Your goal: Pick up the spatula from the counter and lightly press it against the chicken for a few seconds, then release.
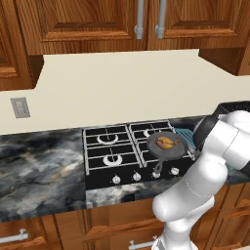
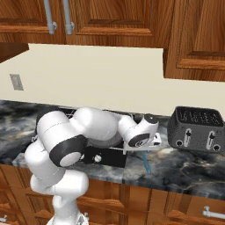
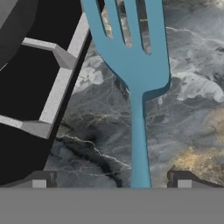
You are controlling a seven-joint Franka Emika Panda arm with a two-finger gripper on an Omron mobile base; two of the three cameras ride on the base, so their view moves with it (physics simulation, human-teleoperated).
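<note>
Fingers (image 3: 40,180) stand spread wide and hold nothing, one tip on each side of the spatula (image 3: 135,74) handle with bare bench (image 3: 188,118) showing between each tip and the handle. In the hand view the blue spatula lies flat on the dark marbled bench, its slotted head at 12 o'clock and its thin handle running straight down to 6 o'clock; the handle's far end is cut off at the bottom, so I cannot tell how long it is. Judgement: light, stiff, thin, probably smooth plastic. The handle is narrow, so a pinch across it may let the head swing down. Best hold looks like the handle a little way back from the head, squeezed across its width, with the tips brought right down to the bench because it lies so low. Only a light press is wanted, so a moderate squeeze should do. At 9 o'clock of the head the black stove (image 3: 26,131) edge and its grey grate (image 3: 57,92) sit just beside it, though the tip on that side has bare bench. In the left base view the pan (image 1: 155,144) with the chicken (image 1: 167,142) sits on the stove, the spatula at its 3 o'clock; the pan's rim must be cleared. The toaster (image 2: 196,129) stands well apart at 3 o'clock.
</note>
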